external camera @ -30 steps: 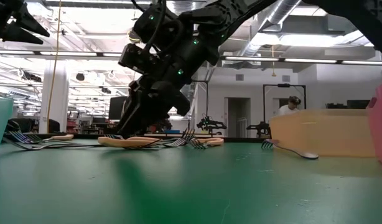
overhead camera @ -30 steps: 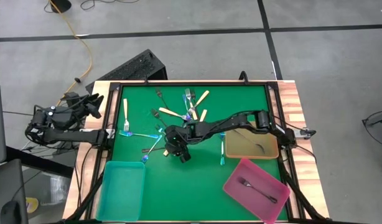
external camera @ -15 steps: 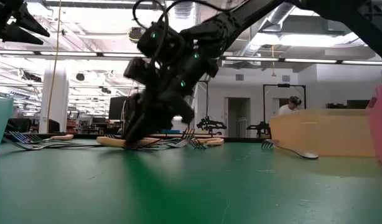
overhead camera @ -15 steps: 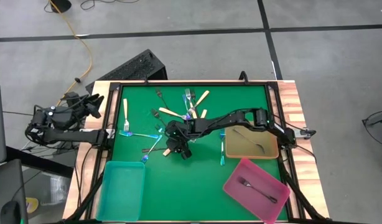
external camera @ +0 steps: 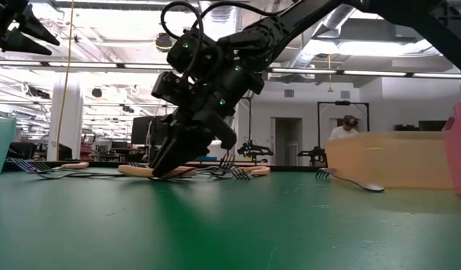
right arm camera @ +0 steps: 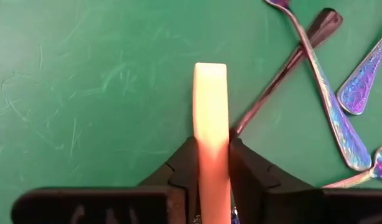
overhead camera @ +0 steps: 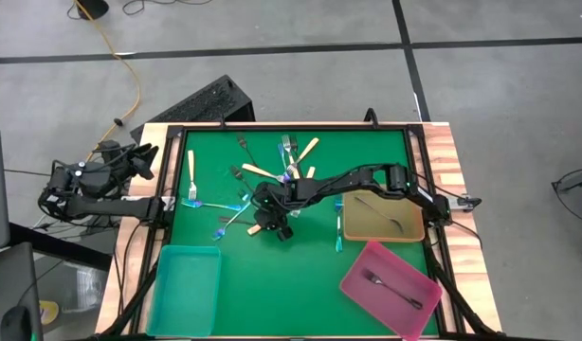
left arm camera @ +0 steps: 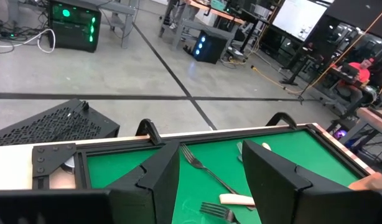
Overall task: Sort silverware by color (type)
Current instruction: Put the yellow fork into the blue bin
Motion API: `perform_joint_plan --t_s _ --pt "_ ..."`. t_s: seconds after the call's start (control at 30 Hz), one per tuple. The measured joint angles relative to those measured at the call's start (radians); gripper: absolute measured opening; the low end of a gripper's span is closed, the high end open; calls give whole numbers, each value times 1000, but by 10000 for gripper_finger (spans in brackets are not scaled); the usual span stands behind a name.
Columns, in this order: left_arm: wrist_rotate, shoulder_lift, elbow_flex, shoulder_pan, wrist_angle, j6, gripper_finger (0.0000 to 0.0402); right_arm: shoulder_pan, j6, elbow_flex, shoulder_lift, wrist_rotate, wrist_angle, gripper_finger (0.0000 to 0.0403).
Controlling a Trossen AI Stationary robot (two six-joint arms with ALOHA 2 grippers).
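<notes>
Cream-handled fork [right arm camera: 211,124] lies mid-mat, my right gripper [right arm camera: 211,163] clamped across its slim handle. Light, stiff, slick; I judge a hold nearer the balance point steadier. Left gripper [left arm camera: 209,180] open beyond the left edge.

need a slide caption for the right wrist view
Right pincer closed around a cream fork handle on the green mat, iridescent forks beside.
</notes>
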Motion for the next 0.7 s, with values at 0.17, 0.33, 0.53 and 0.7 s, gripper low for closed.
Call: perform_joint_plan --t_s 0.17,0.33,0.53,0.7 --pt "0 0 0 0 0 0 158 0 54 0 0 8 28 89" --pt "0 0 0 0 0 0 158 -1 110 0 -4 10 73 89" --pt "1 0 0 0 0 0 158 15 158 67 -6 8 107 84" --pt "1 0 0 0 0 0 158 43 159 124 -9 6 159 68"
